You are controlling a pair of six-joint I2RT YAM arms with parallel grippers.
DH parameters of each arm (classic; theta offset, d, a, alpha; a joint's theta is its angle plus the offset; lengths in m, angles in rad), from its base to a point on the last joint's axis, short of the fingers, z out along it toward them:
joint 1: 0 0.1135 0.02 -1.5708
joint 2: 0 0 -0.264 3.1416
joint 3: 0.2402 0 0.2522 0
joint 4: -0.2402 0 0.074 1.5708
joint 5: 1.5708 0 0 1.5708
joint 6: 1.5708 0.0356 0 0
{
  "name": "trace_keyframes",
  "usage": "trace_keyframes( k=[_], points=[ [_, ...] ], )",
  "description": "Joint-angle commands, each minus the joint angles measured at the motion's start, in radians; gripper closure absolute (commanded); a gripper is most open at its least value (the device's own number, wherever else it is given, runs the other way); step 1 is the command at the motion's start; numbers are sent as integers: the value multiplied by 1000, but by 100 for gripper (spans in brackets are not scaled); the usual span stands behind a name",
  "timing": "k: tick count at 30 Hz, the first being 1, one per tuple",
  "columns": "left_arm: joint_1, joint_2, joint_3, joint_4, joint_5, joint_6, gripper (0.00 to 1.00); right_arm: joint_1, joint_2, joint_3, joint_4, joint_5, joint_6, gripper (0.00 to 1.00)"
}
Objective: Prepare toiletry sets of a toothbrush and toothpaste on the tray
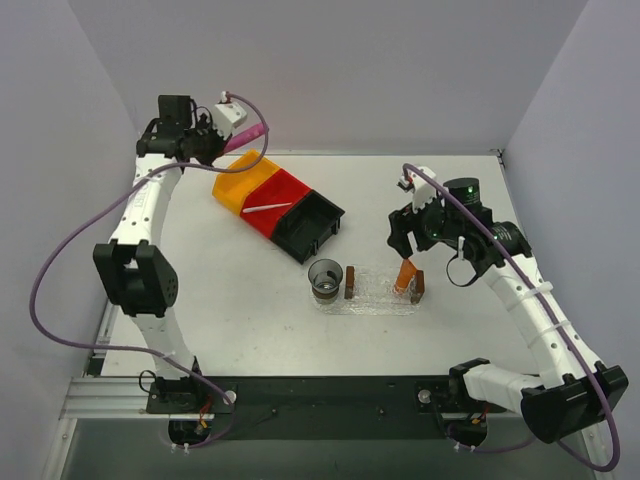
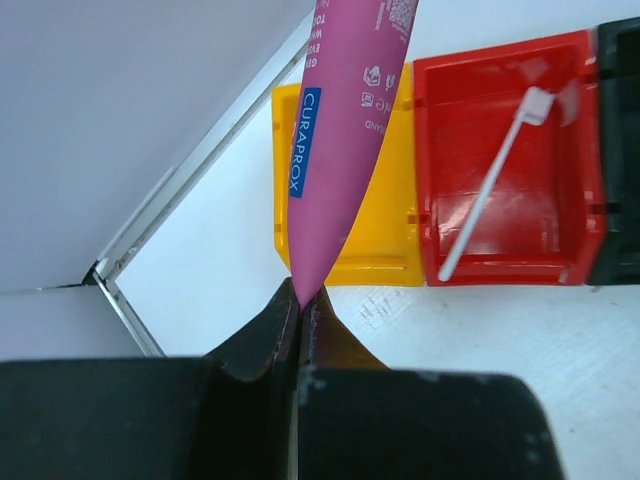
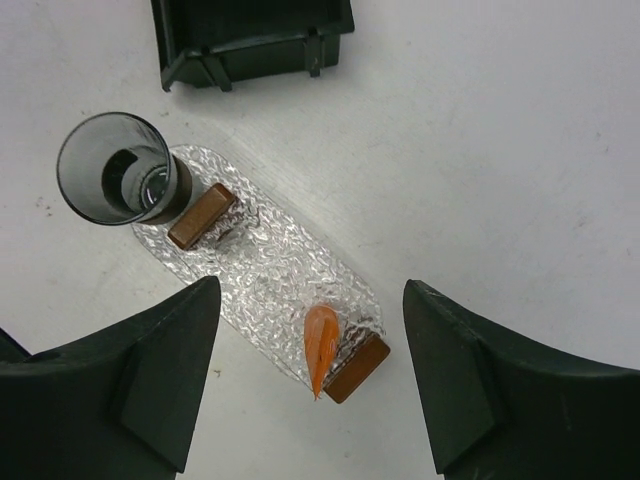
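left gripper (image 2: 300, 305) clamps the magenta toothpaste (image 2: 345, 140) near the yellow bin (image 2: 385, 250); right gripper (image 3: 310, 290), jaws apart, hangs over the tray (image 3: 270, 260) bearing the orange toothpaste (image 3: 320, 345); toothbrush (image 2: 490, 190) lies in the red bin (image 2: 560, 150).

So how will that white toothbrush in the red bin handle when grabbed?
The toothbrush looks thin and light, probably stiff. Lying with its handle end on the rim of the red bin, it may skid rather than lift. Pinched near one end, it would likely pivot in the grip.

Robotics lab, white table (image 1: 230, 330), bare grey walls (image 1: 350, 70), aluminium rail (image 1: 100, 400)
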Motion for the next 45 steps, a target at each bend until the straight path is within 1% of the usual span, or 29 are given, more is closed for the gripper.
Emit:
trace_keyframes(
  k=[1,2,3,4,5,6,8,10,11,12,13,14,15,16,19,20,23,28,35,42,45],
  points=[
    [3,-215,-76,-31,200,-20,100,31,-11,113,-40,-98,-39,30],
    [1,-278,-123,-41,231,-23,100,44,-17,126,-47,-109,-57,28],
    [-4,-309,-155,-51,292,-25,100,81,-20,138,-60,-103,-98,24],
    [-16,-342,-185,-66,315,-26,100,109,-23,161,-66,-92,-126,13],
    [-22,-408,-244,-72,334,-28,100,135,-26,172,-80,-54,-149,12],
    [-36,-441,-272,-81,361,-31,100,194,-27,184,-87,-36,-201,10],
    [-88,-531,-341,-100,366,-25,100,236,-21,227,-106,-2,-238,10],
    [-137,-580,-370,-150,352,-11,100,287,-8,279,-116,12,-286,10],
    [-193,-620,-390,-170,349,-14,100,308,-1,296,-133,44,-309,9],
    [-217,-637,-401,-204,348,-21,100,334,5,311,-139,73,-330,8],
    [-240,-666,-409,-216,354,-32,100,389,14,337,-144,101,-376,8],
    [-275,-678,-427,-224,352,-67,100,418,18,348,-155,130,-399,8],
    [-292,-688,-430,-233,349,-87,100,448,25,354,-161,208,-424,8],
    [-306,-695,-430,-241,342,-101,100,516,35,359,-161,246,-483,8],
    [-332,-699,-424,-276,342,-150,100,606,49,344,-155,421,-574,8],
    [-338,-697,-426,-284,342,-167,100,645,54,330,-141,450,-617,8],
    [-352,-695,-435,-301,352,-193,100,708,57,296,-92,527,-681,9],
    [-384,-685,-441,-328,358,-201,100,787,74,220,12,661,-761,9],
    [-418,-668,-446,-356,374,-212,100,844,115,170,101,763,-838,11],
    [-447,-657,-461,-362,377,-213,100,873,164,167,155,823,-875,13],
    [-455,-653,-469,-365,377,-213,100,882,176,173,163,825,-881,15]
  ],
)
